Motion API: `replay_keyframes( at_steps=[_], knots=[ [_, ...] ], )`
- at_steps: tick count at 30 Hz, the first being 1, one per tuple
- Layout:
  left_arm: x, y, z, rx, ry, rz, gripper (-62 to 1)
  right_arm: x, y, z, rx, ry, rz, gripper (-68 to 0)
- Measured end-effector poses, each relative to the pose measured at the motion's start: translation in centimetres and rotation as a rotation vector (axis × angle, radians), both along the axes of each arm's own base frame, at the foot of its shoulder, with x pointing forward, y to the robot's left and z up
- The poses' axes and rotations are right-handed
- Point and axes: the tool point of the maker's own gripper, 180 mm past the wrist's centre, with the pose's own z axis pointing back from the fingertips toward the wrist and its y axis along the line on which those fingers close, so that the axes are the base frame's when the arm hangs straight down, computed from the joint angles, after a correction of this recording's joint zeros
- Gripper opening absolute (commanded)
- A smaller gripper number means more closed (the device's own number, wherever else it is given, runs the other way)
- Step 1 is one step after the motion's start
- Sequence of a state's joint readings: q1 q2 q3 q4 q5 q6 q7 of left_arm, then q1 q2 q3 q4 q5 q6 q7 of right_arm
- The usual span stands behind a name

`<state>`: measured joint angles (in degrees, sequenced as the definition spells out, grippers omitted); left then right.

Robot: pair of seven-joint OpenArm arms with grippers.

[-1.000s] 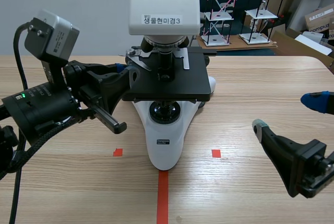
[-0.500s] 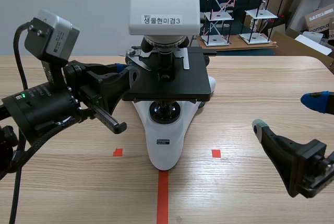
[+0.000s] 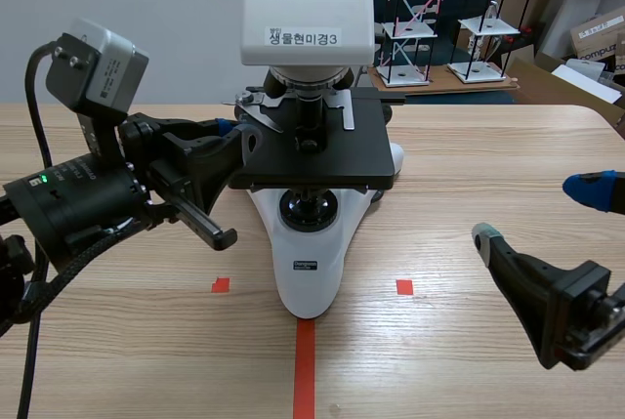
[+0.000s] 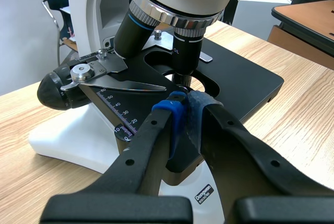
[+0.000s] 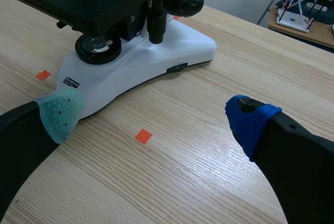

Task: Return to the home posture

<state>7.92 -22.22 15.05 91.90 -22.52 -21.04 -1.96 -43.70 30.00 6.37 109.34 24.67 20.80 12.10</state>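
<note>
Wooden table (image 3: 469, 165) carries a white microscope (image 3: 308, 253) at its middle, with its black stage (image 4: 245, 78) jutting out. The left gripper (image 4: 182, 112) is clenched, blue pads pressed together at the stage's edge, with nothing visible between them. The right gripper (image 5: 155, 118) is released, fingers spread wide above the wood beside the microscope's base, over an orange tape square (image 5: 142, 136).

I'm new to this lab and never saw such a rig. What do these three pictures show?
This is a two-armed robot at a wooden table. The wide picture looks out from between the arms; the other two come from a camera on each wrist. A white microscope stands in the middle. The left end effector is shut, its blue pads together at the microscope's black stage, with nothing visible between them. The right end effector is open beside the microscope, holding nothing.
</note>
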Motion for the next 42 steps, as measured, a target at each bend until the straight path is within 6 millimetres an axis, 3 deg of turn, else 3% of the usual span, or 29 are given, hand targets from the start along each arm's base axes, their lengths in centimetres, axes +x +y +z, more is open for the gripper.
replay_keyframes(
  at_steps=[6,9,16,23,29,32,42],
  knots=[
    [-0.2,0.0,-0.1,-0.003,0.004,-0.002,-58.8,0.0,0.0,0.0,0.000,0.000,0.000,-8.4],
    [-1.3,0.0,-0.6,-0.025,0.021,-0.015,-58.8,0.0,0.0,0.0,0.000,0.000,0.000,-8.4],
    [-4.1,4.2,1.5,-0.070,-0.030,0.093,-56.7,0.0,0.0,-0.1,-0.002,0.003,0.000,-8.4],
    [-8.7,6.8,0.8,0.035,-0.080,0.128,-34.5,0.0,0.0,-0.1,-0.001,0.003,0.000,-8.4],
    [-12.3,8.4,1.1,0.021,-0.101,0.145,-2.4,0.0,0.0,-0.1,-0.001,0.003,0.000,-8.4],
    [-13.1,8.8,1.5,0.002,-0.106,0.156,1.4,0.0,0.0,-0.1,-0.001,0.003,0.000,-8.4],
    [-13.3,9.7,0.6,0.082,-0.090,0.170,1.4,0.0,0.0,-0.1,-0.001,0.003,0.000,-8.4]
  ],
)
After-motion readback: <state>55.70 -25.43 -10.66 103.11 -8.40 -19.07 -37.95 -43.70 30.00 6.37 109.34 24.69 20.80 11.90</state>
